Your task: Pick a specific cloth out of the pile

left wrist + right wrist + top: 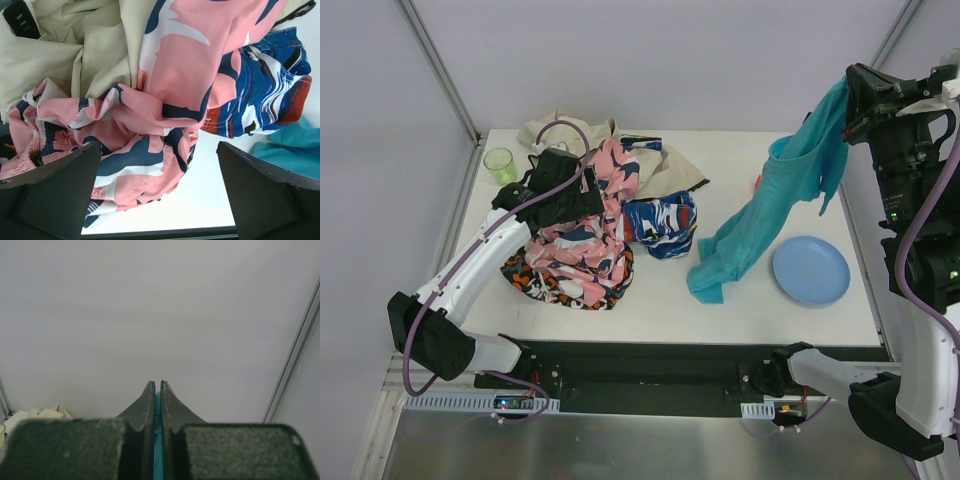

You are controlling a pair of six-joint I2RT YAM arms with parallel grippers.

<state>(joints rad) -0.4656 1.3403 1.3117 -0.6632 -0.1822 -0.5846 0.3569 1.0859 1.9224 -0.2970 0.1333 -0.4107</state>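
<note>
The turquoise cloth (770, 215) hangs from my right gripper (848, 95), raised high at the right; its lower end rests on the table beside the light blue plate (810, 270). In the right wrist view my gripper (158, 390) is shut on a thin strip of the cloth (158, 440). The pile (585, 225) of beige, pink patterned, blue patterned and black-orange garments lies at the left. My left gripper (560, 195) hovers over the pile, open and empty; in the left wrist view (157, 190) the pink patterned cloth (150, 115) lies between and beyond the fingers.
A green cup (500, 163) stands at the table's back left corner. A blue-white-red patterned cloth (662, 223) lies at the pile's right edge, also in the left wrist view (265, 95). A small orange thing (758, 183) peeks out behind the hanging cloth.
</note>
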